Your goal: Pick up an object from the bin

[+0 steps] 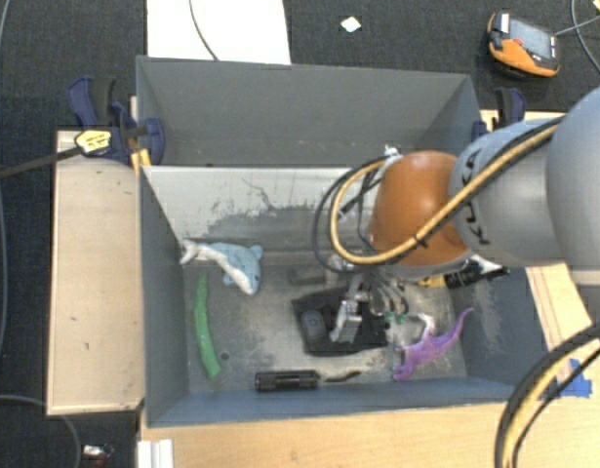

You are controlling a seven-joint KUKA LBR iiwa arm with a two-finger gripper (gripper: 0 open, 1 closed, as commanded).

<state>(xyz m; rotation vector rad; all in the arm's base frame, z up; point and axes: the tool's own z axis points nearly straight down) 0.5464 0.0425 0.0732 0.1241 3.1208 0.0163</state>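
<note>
My gripper (346, 322) reaches down into the right half of the bin, under the orange cover. Its fingers sit right over a black blocky object (315, 324) on the bin floor, and touch or nearly touch it. A purple toy dinosaur (428, 351) lies just to the right of the gripper, with its tail pointing up and right. Along the front wall, below the gripper, rests a flat black bar (287, 381).
A pale blue and white plush toy (228, 261) lies at the left rear of the floor. A long green curved stick (206, 328) runs along the left wall. The arm and its cables cover the bin's right rear corner.
</note>
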